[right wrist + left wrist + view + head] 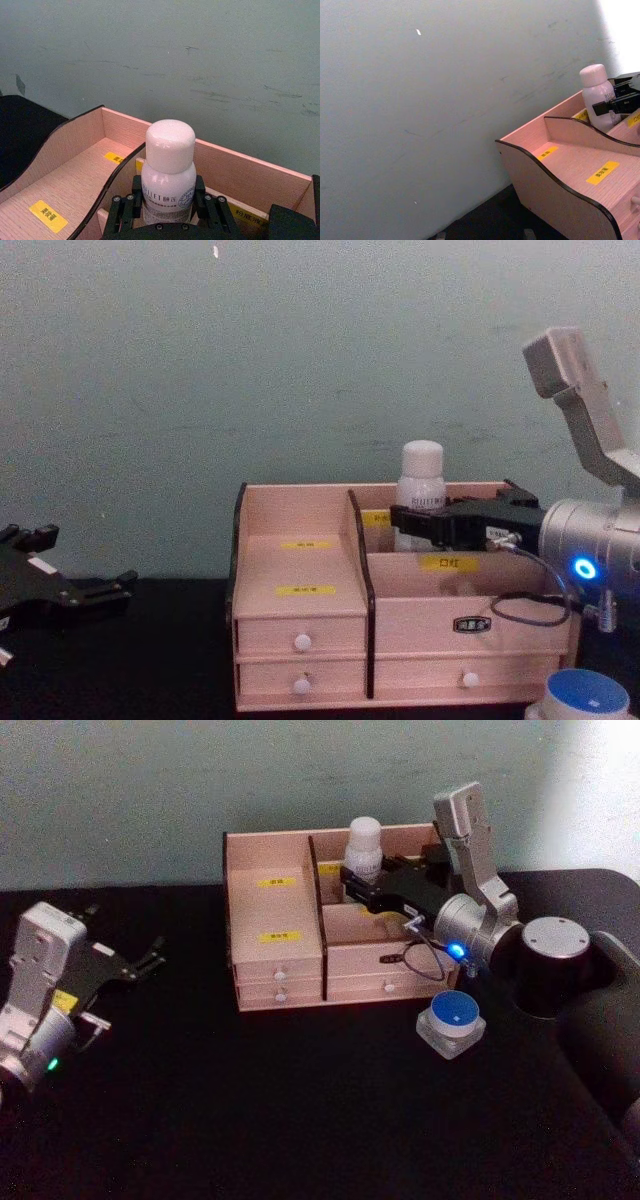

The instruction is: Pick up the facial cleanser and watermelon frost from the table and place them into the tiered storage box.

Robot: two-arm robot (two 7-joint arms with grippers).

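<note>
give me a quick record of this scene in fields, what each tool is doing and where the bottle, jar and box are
right arm: right tool shut on the white round-capped plastic bottle, at the box's rear right compartment
held item: bottle upright; cannot tell if it rests on the compartment floor
left arm: left tool open, idle at the table's left side
container: pale pink wooden tiered storage box with black curved panels, on the black table
not yet stored: small blue-lidded jar, on the table before the box's right end
</note>
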